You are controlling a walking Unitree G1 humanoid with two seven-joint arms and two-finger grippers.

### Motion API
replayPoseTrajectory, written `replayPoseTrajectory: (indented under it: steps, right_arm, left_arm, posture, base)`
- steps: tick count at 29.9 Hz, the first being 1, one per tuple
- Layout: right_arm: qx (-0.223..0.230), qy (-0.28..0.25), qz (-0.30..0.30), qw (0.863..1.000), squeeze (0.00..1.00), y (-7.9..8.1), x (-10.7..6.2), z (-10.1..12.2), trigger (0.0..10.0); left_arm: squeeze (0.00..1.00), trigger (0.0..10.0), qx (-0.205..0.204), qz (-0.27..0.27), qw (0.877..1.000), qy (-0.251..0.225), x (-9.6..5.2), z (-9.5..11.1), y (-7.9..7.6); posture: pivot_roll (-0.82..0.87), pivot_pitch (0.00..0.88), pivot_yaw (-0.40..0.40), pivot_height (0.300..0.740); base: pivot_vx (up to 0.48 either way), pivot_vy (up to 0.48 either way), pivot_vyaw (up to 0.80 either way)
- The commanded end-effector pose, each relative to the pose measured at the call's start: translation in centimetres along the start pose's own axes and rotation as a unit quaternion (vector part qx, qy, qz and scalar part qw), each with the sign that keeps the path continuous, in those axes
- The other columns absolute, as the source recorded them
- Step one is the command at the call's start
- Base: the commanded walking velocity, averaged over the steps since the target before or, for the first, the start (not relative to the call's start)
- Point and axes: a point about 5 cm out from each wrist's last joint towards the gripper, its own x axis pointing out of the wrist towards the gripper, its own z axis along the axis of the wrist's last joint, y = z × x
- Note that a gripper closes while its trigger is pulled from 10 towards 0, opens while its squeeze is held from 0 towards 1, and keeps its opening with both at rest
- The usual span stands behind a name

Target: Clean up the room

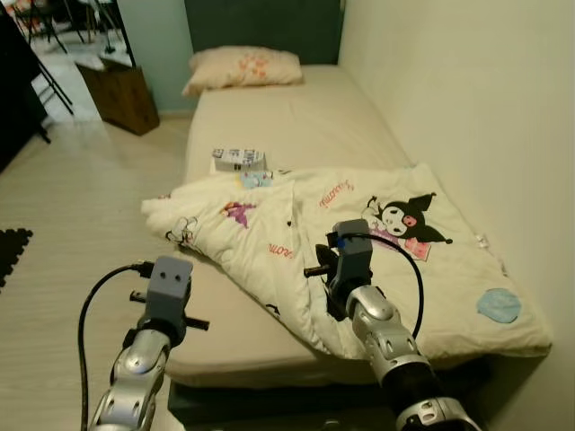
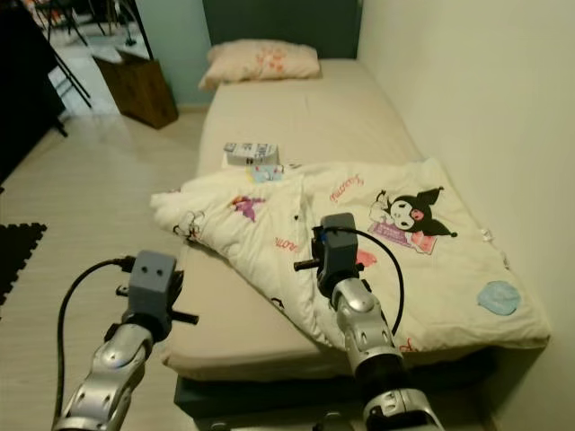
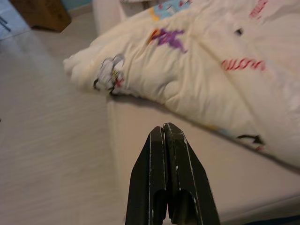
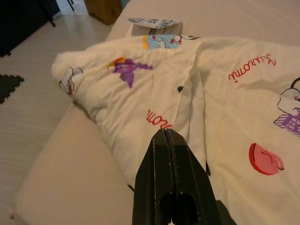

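Quilt (image 1: 359,242) bunched and skewed across foot half of bed (image 1: 296,117), near corner overhanging floor-side edge. Long axis diagonal, from that corner toward wall side. Pillow (image 1: 244,66) at head; small box (image 1: 239,159) just beyond quilt's far edge.

Right gripper (image 4: 165,140) closed, empty, hovering directly over quilt, folded edge just ahead. Left gripper (image 3: 165,136) likewise closed, empty, over bare mattress edge, overhanging corner ahead and apart.

Right arm nearer. Judged next: jaws to open, then seize folded edge for spreading.
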Motion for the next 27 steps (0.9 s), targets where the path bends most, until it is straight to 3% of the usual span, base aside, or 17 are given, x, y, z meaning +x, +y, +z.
replayPoseTrajectory:
  steps: [1,5,10,15,27]
  right_arm:
    - [-0.002,0.009,0.007,1.000,0.00,0.2,0.6,0.2,10.0]
    - [-0.005,-0.001,0.010,1.000,0.00,0.2,1.5,1.5,10.0]
    - [-0.002,-0.005,0.010,1.000,0.00,0.3,1.8,2.0,10.0]
    - [-0.001,-0.009,0.008,1.000,0.00,0.2,1.8,2.1,10.0]
    - [-0.005,-0.001,0.005,1.000,0.00,-0.2,1.8,1.6,10.0]
  left_arm:
    - [0.00,10.0,0.013,0.020,1.000,-0.003,0.1,0.2,1.4]
    - [0.00,10.0,0.018,0.038,0.999,-0.008,0.3,0.6,2.5]
    - [0.00,10.0,0.018,0.042,0.999,-0.011,0.3,0.8,2.7]
    - [0.00,10.0,0.016,0.043,0.999,-0.012,0.2,0.9,2.4]
    - [0.00,10.0,0.004,0.037,0.999,-0.005,-0.1,0.5,1.4]
  posture:
    - [-0.05,0.235,-0.029,0.645]
    - [-0.05,0.235,-0.031,0.645]
    - [-0.05,0.223,-0.030,0.640]
    - [-0.05,0.213,-0.027,0.621]
    - [-0.05,0.195,-0.028,0.621]
  base:
    - [0.000,0.000,0.00]
    - [0.000,0.000,0.00]
    - [0.000,0.000,0.00]
    - [0.000,0.000,0.00]
    - [0.000,0.000,0.00]
